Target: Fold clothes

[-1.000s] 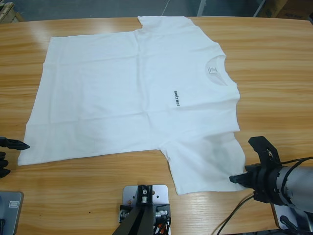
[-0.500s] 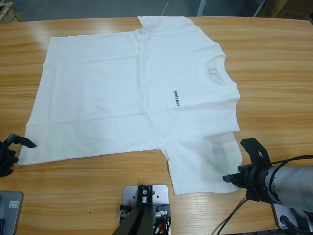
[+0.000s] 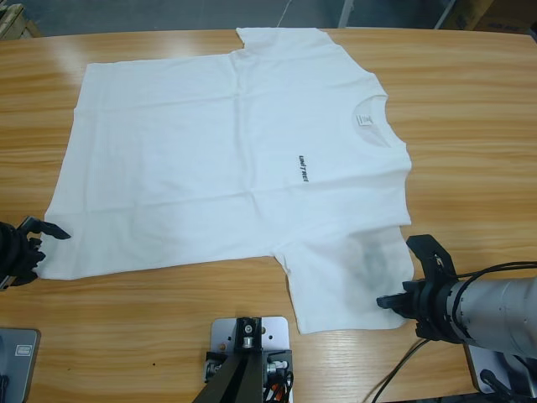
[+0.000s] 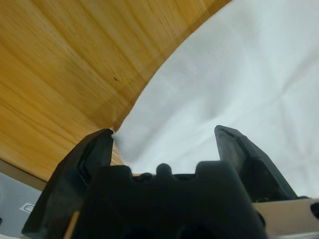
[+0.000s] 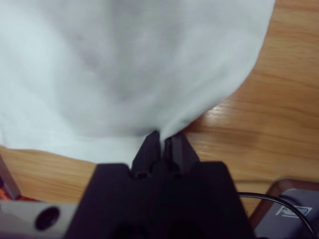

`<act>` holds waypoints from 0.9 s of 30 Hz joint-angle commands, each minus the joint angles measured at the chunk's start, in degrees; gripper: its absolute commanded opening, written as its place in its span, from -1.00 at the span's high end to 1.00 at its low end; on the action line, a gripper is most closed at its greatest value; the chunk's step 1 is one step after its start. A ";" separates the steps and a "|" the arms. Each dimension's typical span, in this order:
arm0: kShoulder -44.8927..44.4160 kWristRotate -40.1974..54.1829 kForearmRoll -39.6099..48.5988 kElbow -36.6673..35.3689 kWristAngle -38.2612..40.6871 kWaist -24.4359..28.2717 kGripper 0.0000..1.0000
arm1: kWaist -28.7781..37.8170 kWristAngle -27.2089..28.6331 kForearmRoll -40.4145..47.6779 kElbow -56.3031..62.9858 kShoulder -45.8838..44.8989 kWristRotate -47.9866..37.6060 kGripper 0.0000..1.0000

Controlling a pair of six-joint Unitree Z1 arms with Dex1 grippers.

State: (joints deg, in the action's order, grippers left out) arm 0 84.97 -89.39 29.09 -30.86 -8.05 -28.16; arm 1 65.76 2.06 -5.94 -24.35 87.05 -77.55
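Observation:
The white T-shirt (image 3: 226, 159) lies flat on the wooden table, neck (image 3: 369, 122) to the right and dark chest lettering (image 3: 303, 169) showing. At the hem's near-left corner my left gripper (image 3: 46, 252) is open, and the left wrist view shows that corner of cloth (image 4: 149, 134) lying between the jaws of this gripper (image 4: 164, 142). My right gripper (image 3: 391, 300) is at the edge of the near sleeve (image 3: 344, 277). Seen from the right wrist, this gripper (image 5: 162, 139) is shut, with the sleeve cloth (image 5: 124, 64) drawn into the tips.
Bare wooden table (image 3: 470, 126) surrounds the shirt on the right, left and near sides. A black cable (image 3: 419, 353) trails from the right arm over the near table edge. The far sleeve (image 3: 281, 38) reaches the table's back edge.
My left gripper has moved right, from the picture's edge up to the hem corner. The right gripper has slid slightly left along the near sleeve's edge.

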 commanded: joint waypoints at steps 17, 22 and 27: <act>-3.02 1.27 -4.67 4.85 0.40 -1.46 1.00 | -0.90 -1.18 3.31 1.67 4.57 0.96 1.00; -7.27 6.16 -4.71 3.78 0.42 -1.46 1.00 | -0.92 -0.60 2.78 1.20 1.95 1.63 1.00; -19.21 10.11 3.57 3.09 2.49 -1.46 1.00 | -1.25 -0.30 -5.06 -1.32 -4.80 1.86 1.00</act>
State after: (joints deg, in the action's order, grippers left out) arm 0 78.38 -82.95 25.07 -27.60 -7.78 -28.88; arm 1 65.32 2.06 -3.90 -24.39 87.41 -76.55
